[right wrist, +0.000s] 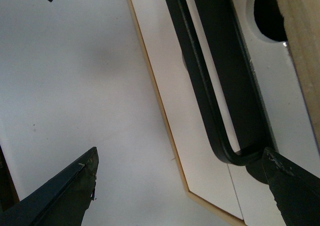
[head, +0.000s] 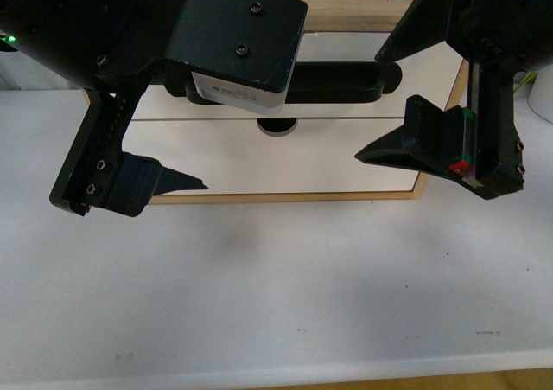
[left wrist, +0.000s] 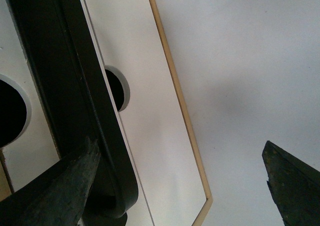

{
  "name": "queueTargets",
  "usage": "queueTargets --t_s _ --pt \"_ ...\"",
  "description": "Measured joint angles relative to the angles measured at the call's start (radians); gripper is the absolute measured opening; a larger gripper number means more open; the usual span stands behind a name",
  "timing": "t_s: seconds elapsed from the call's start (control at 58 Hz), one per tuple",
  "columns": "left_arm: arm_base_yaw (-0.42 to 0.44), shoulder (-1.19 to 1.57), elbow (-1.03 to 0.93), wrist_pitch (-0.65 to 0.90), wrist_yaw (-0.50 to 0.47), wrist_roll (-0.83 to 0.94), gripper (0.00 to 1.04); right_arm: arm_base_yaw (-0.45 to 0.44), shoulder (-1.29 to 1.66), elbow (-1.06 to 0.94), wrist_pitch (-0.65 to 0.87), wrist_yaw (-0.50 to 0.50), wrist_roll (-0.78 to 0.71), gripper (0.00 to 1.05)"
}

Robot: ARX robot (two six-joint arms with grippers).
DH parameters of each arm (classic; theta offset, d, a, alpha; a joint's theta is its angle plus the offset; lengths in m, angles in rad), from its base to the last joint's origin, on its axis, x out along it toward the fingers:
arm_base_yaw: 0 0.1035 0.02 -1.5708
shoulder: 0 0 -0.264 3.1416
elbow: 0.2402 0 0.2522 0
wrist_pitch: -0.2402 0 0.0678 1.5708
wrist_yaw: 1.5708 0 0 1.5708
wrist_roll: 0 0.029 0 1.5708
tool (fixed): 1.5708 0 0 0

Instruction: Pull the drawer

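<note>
The drawer [head: 428,74] is the upper white front of a low wooden cabinet, and its long black bar handle [head: 337,83] runs across it. My left gripper [head: 194,139] is open at the handle's left end. In the left wrist view one finger [left wrist: 65,186] lies against the handle [left wrist: 65,85] and the other [left wrist: 292,186] hangs over the table. My right gripper [head: 371,109] is open around the handle's right end. In the right wrist view one finger [right wrist: 295,191] sits beside the handle's curved end [right wrist: 235,156] and the other [right wrist: 60,196] is over the table. Nothing is gripped.
Below the drawer is a plain white front [head: 285,161] with a semicircular notch [head: 276,128] in its top edge. The cabinet stands on a white table [head: 276,303], whose front edge runs along the bottom of the front view. A white object [head: 543,100] stands at the far right.
</note>
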Motion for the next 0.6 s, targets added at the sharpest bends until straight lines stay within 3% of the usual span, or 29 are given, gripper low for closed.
queueTargets --t_s 0.603 --pt "0.012 0.045 0.010 0.036 -0.039 0.041 0.98 0.024 0.084 0.057 0.038 -0.007 0.019 0.96"
